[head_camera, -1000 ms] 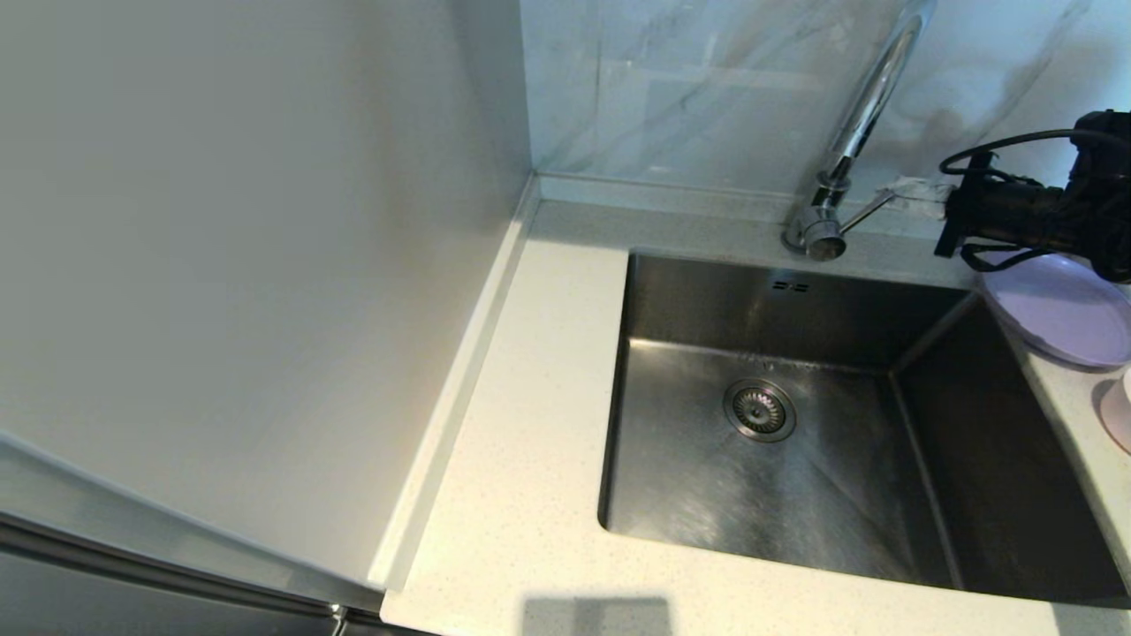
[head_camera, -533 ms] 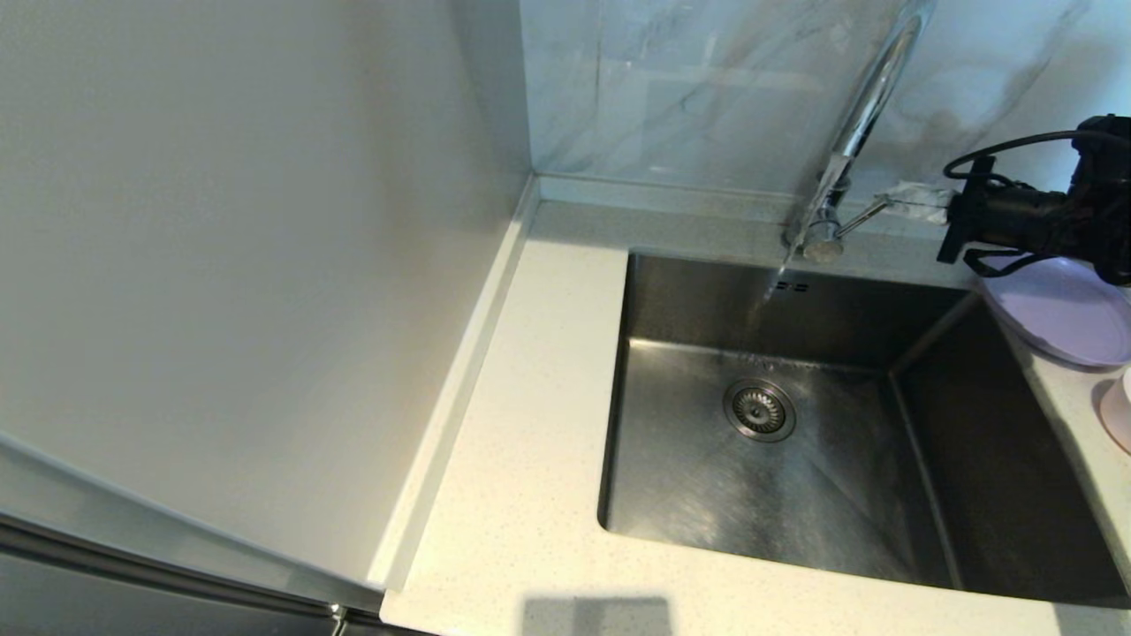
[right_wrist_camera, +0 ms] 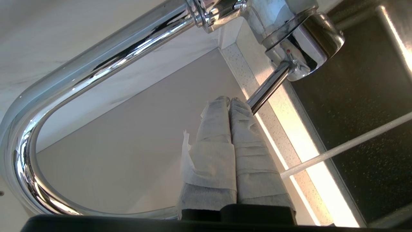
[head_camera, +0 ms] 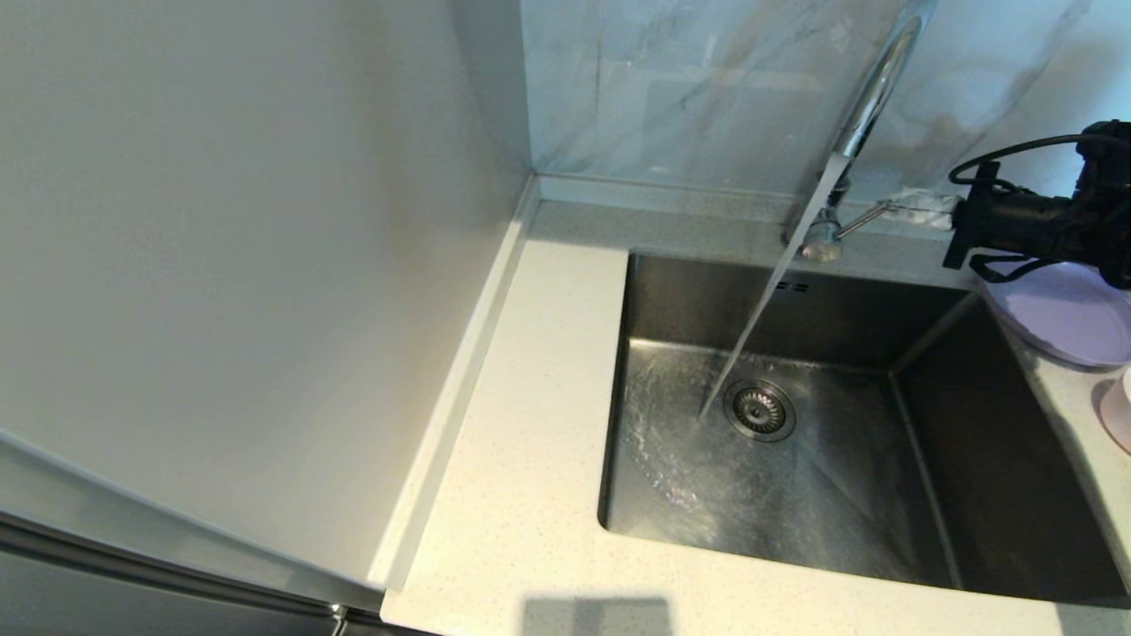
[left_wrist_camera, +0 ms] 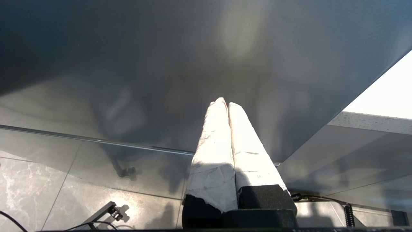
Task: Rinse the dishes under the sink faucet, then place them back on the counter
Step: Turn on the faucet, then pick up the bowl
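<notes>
A chrome gooseneck faucet point(head_camera: 870, 88) stands behind a stainless-steel sink point(head_camera: 990, 477) set into a cream speckled counter point(head_camera: 530, 495). A stream of water point(head_camera: 751, 327) falls at a slant from the spout and lands just beside the round drain strainer point(head_camera: 759, 410), spreading over the basin floor. The right gripper point(right_wrist_camera: 229, 101), its two tape-wrapped fingers pressed together and holding nothing, has its tips against the end of the faucet's thin lever point(right_wrist_camera: 266, 91). To the right of the sink, on the counter, lies a lilac plate point(head_camera: 1065, 311), its rim overhanging the basin corner; a small pale pink dish point(head_camera: 1117, 415) shows at the edge nearby. The left gripper point(left_wrist_camera: 225, 104) hangs low beside a grey cabinet front point(left_wrist_camera: 161, 64), fingers closed and empty.
</notes>
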Tool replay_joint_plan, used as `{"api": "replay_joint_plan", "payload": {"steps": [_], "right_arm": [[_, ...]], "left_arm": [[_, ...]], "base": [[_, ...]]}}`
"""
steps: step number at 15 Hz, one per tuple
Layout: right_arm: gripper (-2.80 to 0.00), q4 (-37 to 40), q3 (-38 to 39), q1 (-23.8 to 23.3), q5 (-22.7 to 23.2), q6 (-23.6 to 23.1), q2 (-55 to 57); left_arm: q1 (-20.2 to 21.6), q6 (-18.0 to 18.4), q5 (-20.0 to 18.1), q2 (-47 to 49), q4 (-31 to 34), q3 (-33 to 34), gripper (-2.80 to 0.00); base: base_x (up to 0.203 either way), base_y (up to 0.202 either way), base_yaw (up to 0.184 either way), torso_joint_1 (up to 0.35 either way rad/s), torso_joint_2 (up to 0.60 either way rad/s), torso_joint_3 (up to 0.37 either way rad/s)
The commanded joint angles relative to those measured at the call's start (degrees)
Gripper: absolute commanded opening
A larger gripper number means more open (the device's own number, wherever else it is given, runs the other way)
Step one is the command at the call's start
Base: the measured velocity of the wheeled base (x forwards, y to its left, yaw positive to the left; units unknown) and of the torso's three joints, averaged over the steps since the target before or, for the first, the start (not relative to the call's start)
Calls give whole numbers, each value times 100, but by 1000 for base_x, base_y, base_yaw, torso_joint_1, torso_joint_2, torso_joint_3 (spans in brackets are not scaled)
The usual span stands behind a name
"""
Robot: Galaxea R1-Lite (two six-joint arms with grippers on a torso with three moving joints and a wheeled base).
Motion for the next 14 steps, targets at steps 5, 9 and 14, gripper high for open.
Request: {"api": "replay_joint_plan", "payload": {"steps": [5, 9, 14], "right_arm": [[-280, -8, 157, -4, -787, 20, -104], [-280, -3, 258, -100, -987, 36, -269], [-280, 9, 448, -307, -1343, 35, -552]], "left_arm": [[0, -4, 1, 0, 0, 0, -280], [0, -4, 1, 0, 0, 0, -280], [0, -4, 1, 0, 0, 0, -280]], "base": [[0, 0, 0, 0, 0, 0], [0, 0, 0, 0, 0, 0], [0, 0, 0, 0, 0, 0]]}}
